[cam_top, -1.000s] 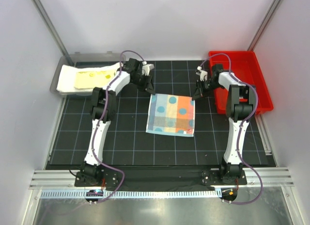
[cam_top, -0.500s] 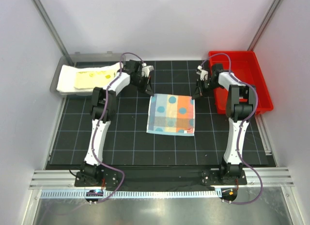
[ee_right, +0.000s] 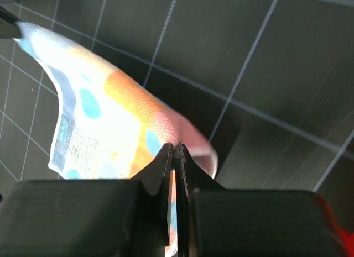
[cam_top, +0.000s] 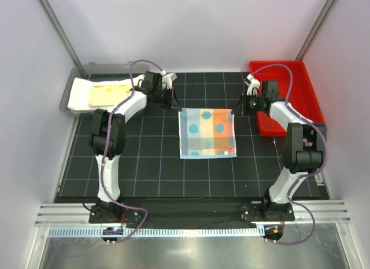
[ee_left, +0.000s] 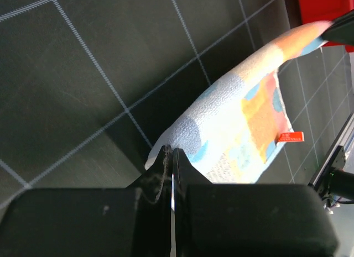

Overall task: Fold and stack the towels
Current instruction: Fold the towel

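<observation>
The light-blue towel with orange patches and blue dots lies mid-mat, its far edge raised. My left gripper is shut on its far left corner, and my right gripper is shut on the far right corner. In the left wrist view the towel stretches from my pinched tips toward the other gripper. In the right wrist view the cloth hangs from my closed tips. A pale yellow towel lies on a white towel at the far left.
A clear bin at the far left holds the white and yellow towels. A red bin stands at the far right, next to the right arm. The black gridded mat covers the table, with grey walls around.
The left gripper has closed on the towel's far left corner. Both arms swung outward and pulled the far edge taut; the towel now lies squarer to the mat.
</observation>
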Available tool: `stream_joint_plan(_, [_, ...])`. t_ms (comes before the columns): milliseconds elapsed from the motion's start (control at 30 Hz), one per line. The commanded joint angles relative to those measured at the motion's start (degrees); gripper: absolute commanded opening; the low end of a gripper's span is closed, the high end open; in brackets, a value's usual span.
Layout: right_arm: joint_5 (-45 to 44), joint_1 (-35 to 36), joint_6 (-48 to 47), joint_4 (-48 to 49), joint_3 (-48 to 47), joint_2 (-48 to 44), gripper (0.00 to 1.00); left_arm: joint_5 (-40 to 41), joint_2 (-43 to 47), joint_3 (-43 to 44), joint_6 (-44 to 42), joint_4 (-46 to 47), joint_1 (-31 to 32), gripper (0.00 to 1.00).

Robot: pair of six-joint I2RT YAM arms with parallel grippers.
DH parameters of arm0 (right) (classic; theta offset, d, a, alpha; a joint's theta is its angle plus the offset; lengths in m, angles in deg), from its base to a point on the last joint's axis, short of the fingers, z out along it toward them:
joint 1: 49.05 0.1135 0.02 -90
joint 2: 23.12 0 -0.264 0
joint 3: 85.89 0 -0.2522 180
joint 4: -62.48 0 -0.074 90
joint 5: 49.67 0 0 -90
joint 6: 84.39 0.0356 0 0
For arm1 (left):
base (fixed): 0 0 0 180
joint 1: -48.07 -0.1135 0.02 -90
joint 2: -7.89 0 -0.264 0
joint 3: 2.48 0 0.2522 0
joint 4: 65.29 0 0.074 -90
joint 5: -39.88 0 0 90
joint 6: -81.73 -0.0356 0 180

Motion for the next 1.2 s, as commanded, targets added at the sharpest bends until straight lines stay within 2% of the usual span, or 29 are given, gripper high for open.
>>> stream_joint_plan(0, [-2.5,0.5,5.2,8.1,6.2,-3.9,0.01,2.0,5.7,-3.6,1.2,4.0,0.5,0.0])
stream_joint_plan(133, [-6.7,0.7,7.2,9.0,11.7,-9.0,0.01,3.5,9.7,-9.6,1.9,5.2,1.2,0.0])
stream_joint_plan(267, [-10.1,0.7,8.5,6.2,12.9,-11.8,0.01,6.1,14.4,-15.9,2.7,7.0,3.1,0.0])
stream_joint_plan(667, [-12.2,0.7,19.0,6.5,24.7,-22.9,0.01,10.9,25.5,-29.5,5.2,9.1,6.6,0.0])
stream_joint_plan(833, [-13.3,2.7,21.4,6.8,30.5,-27.8,0.01,12.0,27.3,-33.1,6.3,9.9,8.1,0.0])
stream_joint_plan(1167, [-17.4,2.9,22.8,4.1,34.4,-31.5,0.01,17.0,30.6,-40.8,9.2,14.6,12.1,0.0])
